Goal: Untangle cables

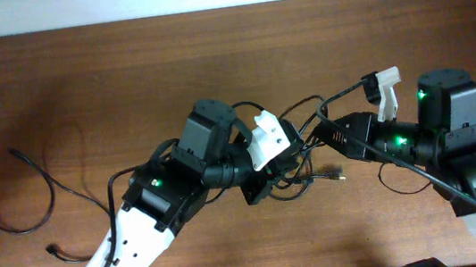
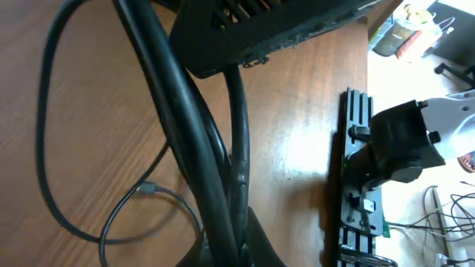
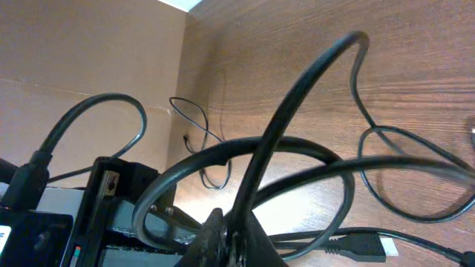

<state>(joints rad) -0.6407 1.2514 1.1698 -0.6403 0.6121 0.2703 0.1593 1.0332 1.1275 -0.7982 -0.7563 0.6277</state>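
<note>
The cables (image 1: 301, 169) form a black tangle at the table's middle, between my two arms. My left gripper (image 1: 291, 142) reaches in from the left; in the left wrist view it (image 2: 234, 251) is shut on a few black cords (image 2: 194, 148) that run up and away from the jaws. My right gripper (image 1: 317, 135) comes in from the right; in its wrist view it (image 3: 239, 241) is shut on black cords, one of which arches upward. A black plug with a light tip (image 3: 365, 242) lies just right of those fingers. A plug end (image 1: 337, 174) sticks out of the tangle.
A separate thin black cord (image 1: 42, 187) lies looped on the wood at the left, apart from the tangle; it also shows far off as a thin cord (image 3: 197, 133). The right arm's body (image 2: 401, 144) is close by. The table's back edge (image 1: 224, 7) meets a white wall.
</note>
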